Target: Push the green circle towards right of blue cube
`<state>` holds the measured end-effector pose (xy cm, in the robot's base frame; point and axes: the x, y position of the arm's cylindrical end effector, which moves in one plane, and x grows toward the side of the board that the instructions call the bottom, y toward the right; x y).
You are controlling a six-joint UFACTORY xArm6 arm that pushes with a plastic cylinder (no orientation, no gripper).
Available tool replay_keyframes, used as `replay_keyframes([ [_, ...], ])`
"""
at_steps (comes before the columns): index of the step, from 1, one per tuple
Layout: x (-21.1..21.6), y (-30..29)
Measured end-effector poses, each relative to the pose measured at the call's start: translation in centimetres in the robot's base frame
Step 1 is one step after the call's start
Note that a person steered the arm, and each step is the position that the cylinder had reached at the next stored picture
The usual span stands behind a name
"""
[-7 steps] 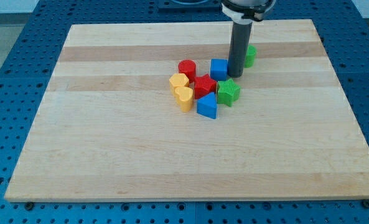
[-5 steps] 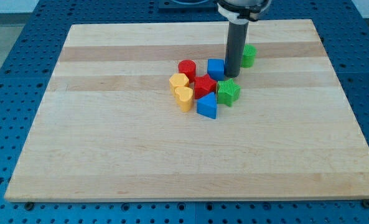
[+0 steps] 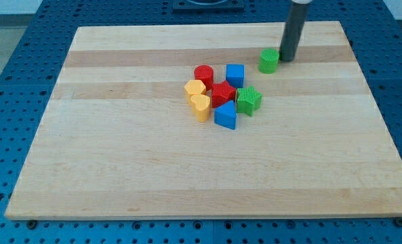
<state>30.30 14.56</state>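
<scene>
The green circle [image 3: 269, 60] is a short green cylinder on the wooden board [image 3: 119, 156], up and to the right of the blue cube [image 3: 235, 74]. A clear gap of board lies between them. My tip [image 3: 287, 59] rests on the board just to the right of the green circle, touching or nearly touching its right side. The dark rod rises from there out of the view's top.
A cluster sits just above centre: a red cylinder [image 3: 203, 74], a red star [image 3: 222, 93], a green star [image 3: 249, 100], a blue triangular block [image 3: 226, 116] and two yellow blocks [image 3: 195, 88] [image 3: 201, 106]. Blue perforated table surrounds the board.
My tip has moved from between the blue cube and the green circle to the circle's right side. The green circle and the blue cube have shifted slightly left. The other blocks have not moved.
</scene>
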Motion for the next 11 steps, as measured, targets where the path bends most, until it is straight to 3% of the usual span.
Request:
replay_keyframes([
  [6,-1.8,-5.7],
  [11,1.6,-4.1],
])
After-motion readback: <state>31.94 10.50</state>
